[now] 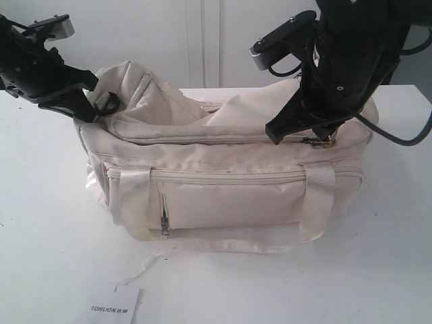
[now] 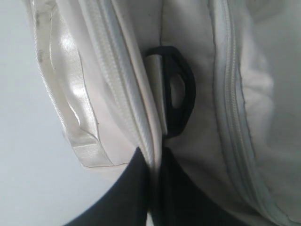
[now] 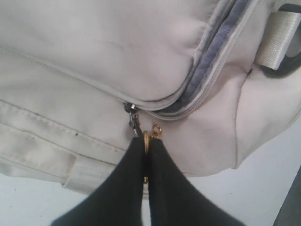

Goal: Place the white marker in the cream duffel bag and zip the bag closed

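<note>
Cream duffel bag (image 1: 229,196): soft fabric, satin straps, standing mid-table (image 1: 40,236) with its left end raised. Left gripper (image 2: 153,157) reaches in from the upper left, clamped on the bag's edge fabric beside a black ring (image 2: 181,89). Right gripper (image 3: 146,146) angles down, pinching the gold keyring pull (image 3: 146,138). Interior seemingly obscured; white marker not discernible.

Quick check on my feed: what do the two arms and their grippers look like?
The left arm and right arm are matte black with chunky housings. Each carries a grey-faced block near the wrist. Black cables loop off the right arm. The left gripper and right gripper have smooth black tapered fingers. No markings show.
</note>
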`<state>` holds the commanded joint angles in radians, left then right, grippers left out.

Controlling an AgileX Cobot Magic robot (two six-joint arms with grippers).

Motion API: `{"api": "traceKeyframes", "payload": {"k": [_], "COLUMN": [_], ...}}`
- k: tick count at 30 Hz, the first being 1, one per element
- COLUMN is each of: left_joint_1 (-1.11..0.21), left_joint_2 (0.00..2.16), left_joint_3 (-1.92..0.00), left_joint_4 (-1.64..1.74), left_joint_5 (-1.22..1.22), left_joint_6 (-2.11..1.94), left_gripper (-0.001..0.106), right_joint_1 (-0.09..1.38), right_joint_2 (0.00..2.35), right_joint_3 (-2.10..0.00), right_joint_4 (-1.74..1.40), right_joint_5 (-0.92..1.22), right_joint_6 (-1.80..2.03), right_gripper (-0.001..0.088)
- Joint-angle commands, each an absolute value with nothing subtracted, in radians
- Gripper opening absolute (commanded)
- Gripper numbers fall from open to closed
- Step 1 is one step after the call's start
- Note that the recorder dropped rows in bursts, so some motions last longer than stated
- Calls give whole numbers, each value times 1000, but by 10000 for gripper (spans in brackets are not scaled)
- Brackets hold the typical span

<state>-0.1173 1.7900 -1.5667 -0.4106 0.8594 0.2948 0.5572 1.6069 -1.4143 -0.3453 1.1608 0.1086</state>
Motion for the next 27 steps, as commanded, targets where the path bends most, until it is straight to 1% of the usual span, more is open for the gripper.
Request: {"api": "traceKeyframes", "payload": {"k": [3, 4, 6, 11, 14, 27], "left_joint_1": [-117, -117, -117, -117, -117, -117], "left_joint_2": [1790, 1790, 1790, 1790, 1790, 1769], "left_joint_3": [-1567, -1567, -1567, -1567, -1567, -1567], "left_joint_4": [-411, -411, -411, -411, -411, -423], "left_joint_5": [860, 860, 858, 858, 858, 853], "left_joint_6": [295, 295, 295, 313, 313, 313], "left_gripper": [6, 25, 122, 484, 594, 606], "right_joint_1": [557, 557, 557, 557, 557, 557], "right_joint_2": [1607, 1607, 1607, 1607, 1607, 1607], "right_joint_3": [-1414, -1414, -1414, -1414, -1414, -1412], "right_joint_4": [-345, -345, -345, -345, -345, -344], "right_joint_5": [1161, 1161, 1161, 1157, 1152, 1150], "right_joint_6": [109, 109, 109, 109, 109, 109], "right_gripper": [0, 0, 0, 0, 0, 0]}}
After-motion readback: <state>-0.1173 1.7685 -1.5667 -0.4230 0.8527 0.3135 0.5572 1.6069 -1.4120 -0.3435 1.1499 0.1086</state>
